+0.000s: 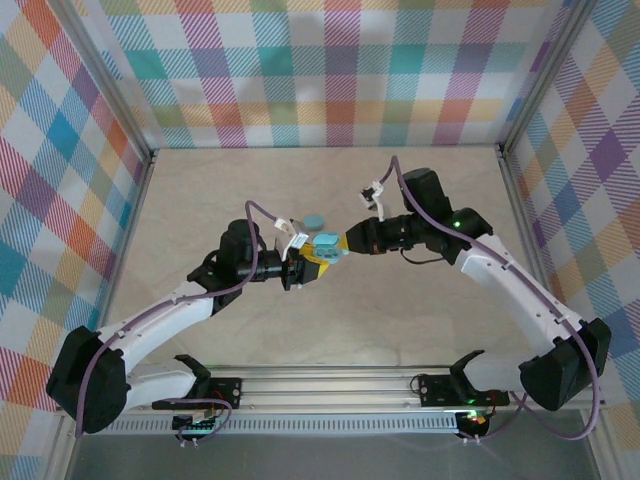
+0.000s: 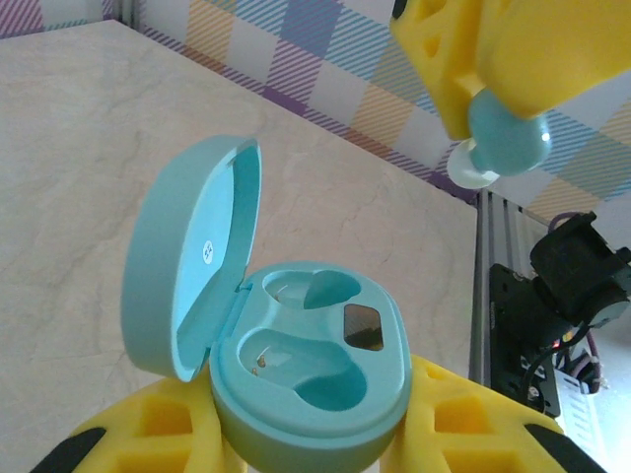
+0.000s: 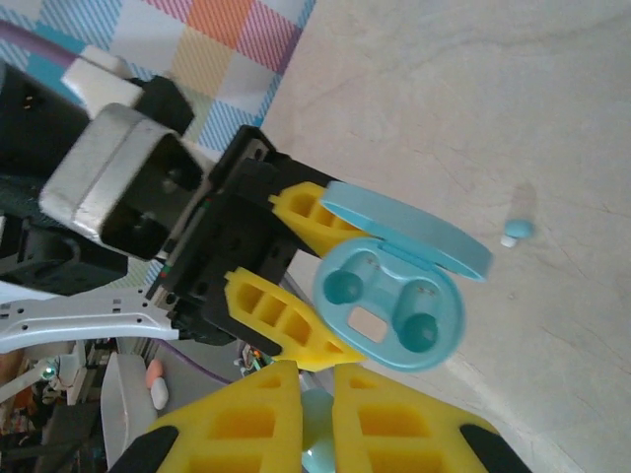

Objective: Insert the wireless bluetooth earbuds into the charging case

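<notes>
Right pincer [image 3: 314, 394] tight on earbud [image 2: 508, 138], just above open case [image 2: 306, 365] pinched by left pincer [image 2: 306, 443]

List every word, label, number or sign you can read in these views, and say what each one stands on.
No legible text in any of the views.
Inside the open lid of the charging case, a small white round mark: whatever is on it is too small to read.
On the arm cables in the top view, white tags: too small to tell whether they carry any print.
</notes>
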`<action>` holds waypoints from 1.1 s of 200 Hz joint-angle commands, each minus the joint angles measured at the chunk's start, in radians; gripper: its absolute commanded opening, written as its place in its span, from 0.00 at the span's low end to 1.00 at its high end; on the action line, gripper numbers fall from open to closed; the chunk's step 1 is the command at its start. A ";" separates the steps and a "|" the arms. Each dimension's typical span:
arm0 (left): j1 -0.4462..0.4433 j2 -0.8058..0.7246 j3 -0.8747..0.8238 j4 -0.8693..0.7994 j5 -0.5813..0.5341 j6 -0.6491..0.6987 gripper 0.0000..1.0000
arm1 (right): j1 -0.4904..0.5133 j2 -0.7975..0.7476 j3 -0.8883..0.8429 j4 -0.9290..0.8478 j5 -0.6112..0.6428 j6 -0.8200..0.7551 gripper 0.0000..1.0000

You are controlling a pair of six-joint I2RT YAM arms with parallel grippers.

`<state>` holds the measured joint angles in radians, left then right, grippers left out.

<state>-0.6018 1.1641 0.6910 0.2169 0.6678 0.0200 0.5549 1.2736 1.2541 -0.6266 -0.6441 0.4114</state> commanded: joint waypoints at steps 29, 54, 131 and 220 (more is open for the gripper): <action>-0.007 -0.028 0.026 0.049 0.058 0.014 0.01 | 0.044 -0.014 0.026 0.026 0.048 -0.019 0.12; -0.007 -0.044 0.001 0.081 0.059 -0.007 0.01 | 0.066 -0.004 0.023 0.021 0.066 -0.034 0.12; -0.009 -0.086 -0.025 0.086 0.069 -0.013 0.01 | 0.073 0.007 0.009 0.091 0.054 0.016 0.12; -0.009 -0.097 -0.022 0.086 0.080 -0.016 0.00 | 0.099 0.033 0.005 0.105 0.047 0.027 0.12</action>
<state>-0.6018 1.0958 0.6750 0.2687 0.7181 0.0120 0.6434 1.2903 1.2541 -0.5499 -0.5766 0.4351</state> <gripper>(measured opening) 0.294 0.126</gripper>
